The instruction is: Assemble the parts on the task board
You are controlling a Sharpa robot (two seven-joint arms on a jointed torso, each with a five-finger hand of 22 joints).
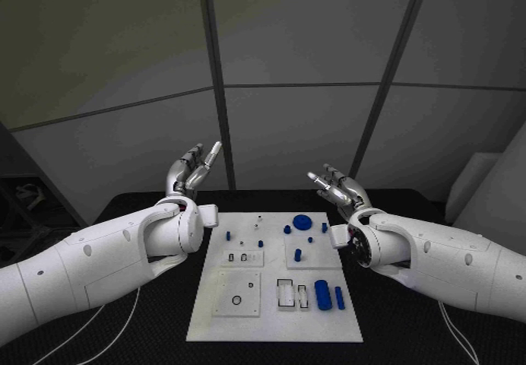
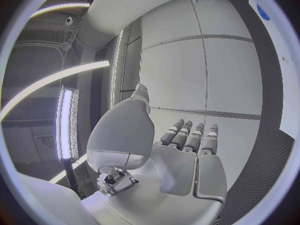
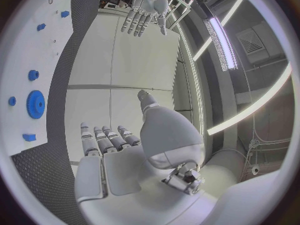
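Observation:
The white task board (image 1: 274, 319) lies in the middle of the black table. Small blue parts lie on it: a gear (image 1: 302, 222) at the far right, a long cylinder (image 1: 322, 295) and a thinner bar (image 1: 340, 298) near the front right, and small pegs (image 1: 251, 245) in the middle. My left hand (image 1: 194, 169) is raised near the board's back left corner, fingers up and apart, holding nothing. My right hand (image 1: 337, 186) is raised near the back right corner, fingers spread, empty. The right wrist view shows its palm (image 3: 119, 155), the gear (image 3: 35, 104) and my left hand (image 3: 147, 12).
The board has a round hole (image 1: 237, 299) at the front left and rectangular slots (image 1: 286, 293) at the front middle. Black table surface (image 1: 143, 334) runs round the board on all sides. A grey panelled wall stands behind the table.

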